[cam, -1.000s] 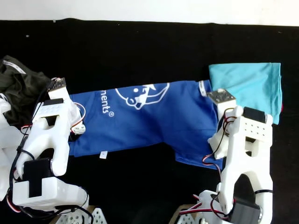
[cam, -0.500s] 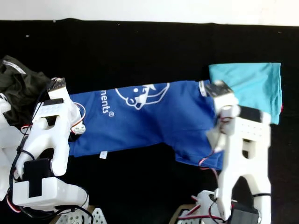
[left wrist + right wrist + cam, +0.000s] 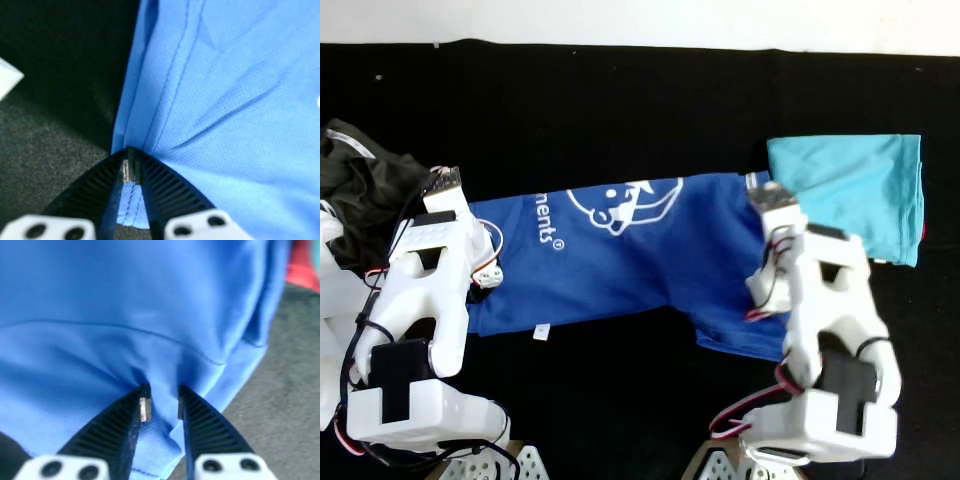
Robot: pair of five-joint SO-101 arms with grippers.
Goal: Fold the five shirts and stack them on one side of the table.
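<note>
Blue shirt (image 3: 620, 265) flat, left claw (image 3: 131, 167) clamped on its hem, right claw (image 3: 160, 407) part open opposite (teal shirt (image 3: 860, 190) beside)

Blue shirt (image 3: 620, 260): left end hidden under left arm (image 3: 420, 290), right end hidden under right arm (image 3: 825, 300). Print on it runs under fold, only part visible. Dark shirt (image 3: 355, 190): cut off by high view's left edge. Red item (image 3: 305, 265): blurred, cut by picture's edge, kind undetermined. White object (image 3: 7, 80) on counter: cut by edge, unidentified.
</note>
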